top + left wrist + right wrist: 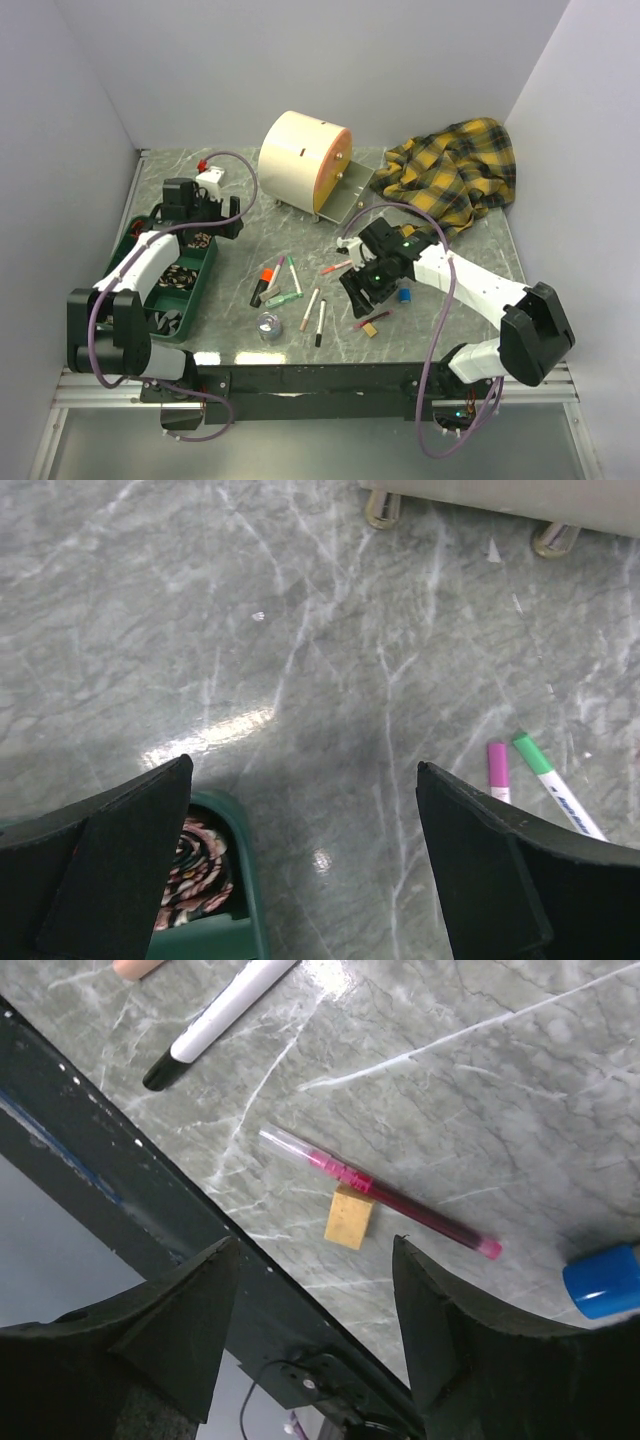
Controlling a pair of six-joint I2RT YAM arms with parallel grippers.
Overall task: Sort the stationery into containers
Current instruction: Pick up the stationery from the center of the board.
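Observation:
The stationery lies loose mid-table: an orange-capped black marker (264, 282), a green pen (283, 298), white pens (309, 310), a pink pen (336, 267), a clear tape roll (269, 325), a tan block (371, 329) and a blue block (404, 296). The cream round-topped cabinet (300, 160) stands at the back with one drawer (352, 192) pulled out. My right gripper (358, 295) is open and empty, hovering over the tan block (350, 1217) and a magenta pen (380, 1192). My left gripper (230, 218) is open and empty, above the table beside the green tray.
A green tray (195, 300) with patterned rolls sits at the left; its corner (240, 880) shows under my left gripper (305, 770). A yellow plaid cloth (455, 175) lies back right. The small white and red part back left belongs to my left gripper. The black front rail (130, 1190) lies under my right gripper (315, 1250).

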